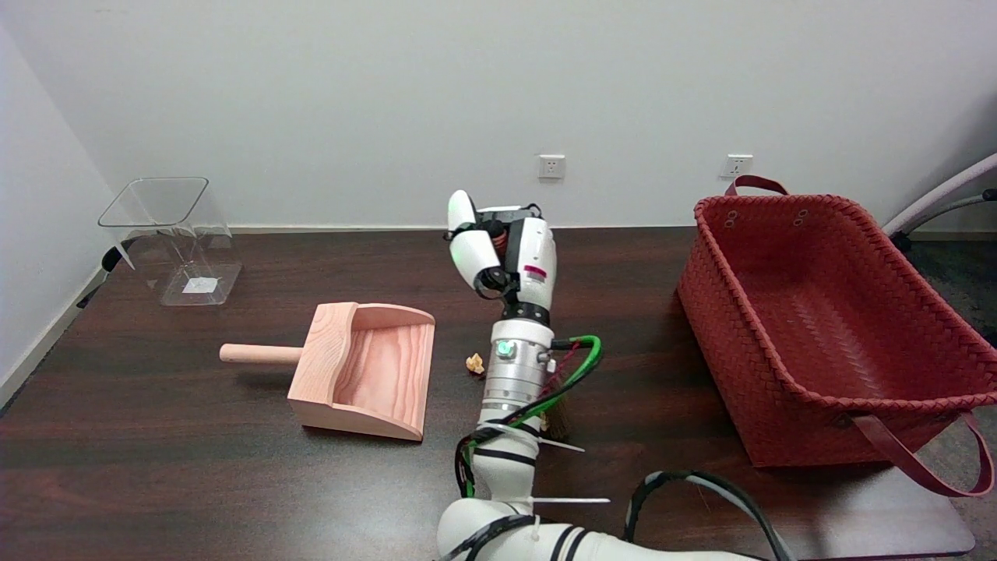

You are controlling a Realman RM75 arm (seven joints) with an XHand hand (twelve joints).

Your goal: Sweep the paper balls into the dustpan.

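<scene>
Cables (545, 401) loop along the white right arm, which reaches up from the near edge of the dark counter (195, 483). One paper ball (473, 363) lies just beside the wrist, between it and the wooden dustpan (366, 370), whose open mouth faces the ball. Farther back, the robot hand (506, 253) is raised, fingers curled in; whether it grips anything, I cannot tell. A red basket (810, 312) sits right, a clear bin (171, 238) far left.

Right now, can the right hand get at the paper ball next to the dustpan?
Probably yes. The paper ball lies in the open just left of the right wrist, and nothing stands between it and the right hand or the dustpan.
</scene>
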